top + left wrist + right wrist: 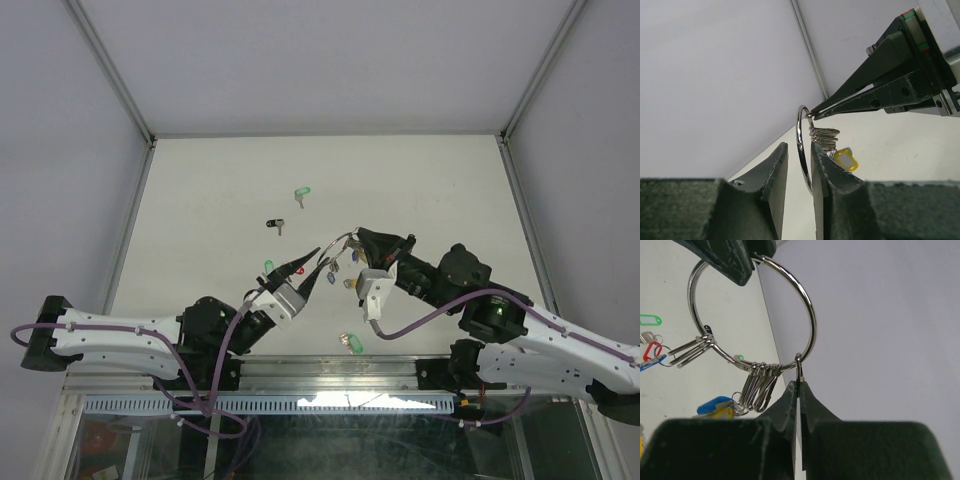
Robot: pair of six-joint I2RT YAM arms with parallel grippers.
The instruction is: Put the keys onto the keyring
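Observation:
The keyring (812,325) is a large silver wire ring held in the air between both grippers (343,243). It carries several silver clips (760,382) with blue and yellow tags. My right gripper (798,384) is shut on one small clip hooked on the ring. My left gripper (799,146) has its jaws slightly apart with the ring's wire (800,135) between them, lying against the right-hand finger. In the top view the left gripper (320,257) and the right gripper (352,240) face each other a little apart. Loose keys lie on the table: a green-tagged one (303,193), a black-tagged one (275,225) and another green-tagged one (268,266).
Another loose key with a green and yellow tag (350,342) lies near the table's front edge between the arm bases. White walls with metal posts enclose the table on three sides. A yellow tag (846,159) hangs below the ring.

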